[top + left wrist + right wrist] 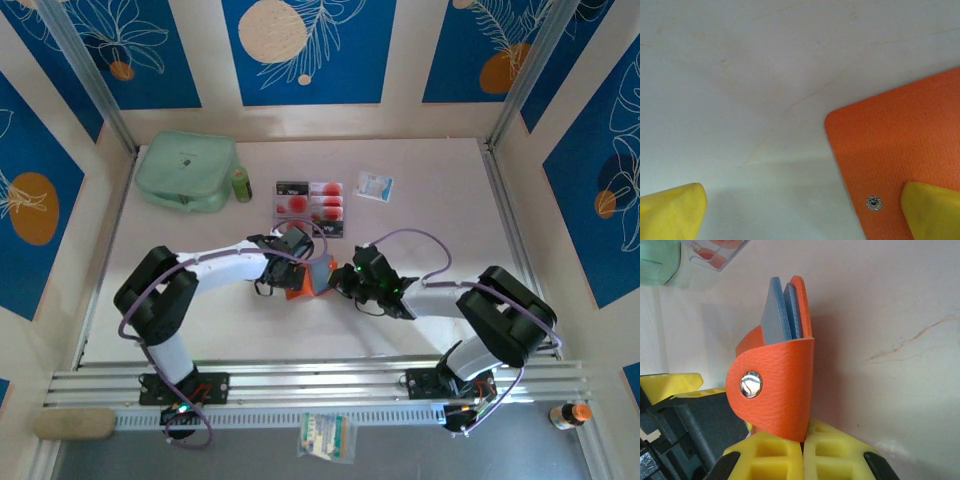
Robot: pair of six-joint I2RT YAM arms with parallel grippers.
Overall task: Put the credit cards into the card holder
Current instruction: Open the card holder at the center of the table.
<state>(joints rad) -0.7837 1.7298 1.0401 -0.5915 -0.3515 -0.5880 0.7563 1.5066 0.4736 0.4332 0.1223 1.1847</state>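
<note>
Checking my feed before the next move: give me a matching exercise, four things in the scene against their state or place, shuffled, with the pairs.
Things:
1. left tool
2. right tool
3. credit cards
4. mint-green pouch

State or place:
A. at the far left of the table
B. shut on an edge of the card holder
C. open, jaws wide apart
D. lying flat in a group beyond both arms

Pairs: 1-C, 2-B, 3-D, 4-A
</note>
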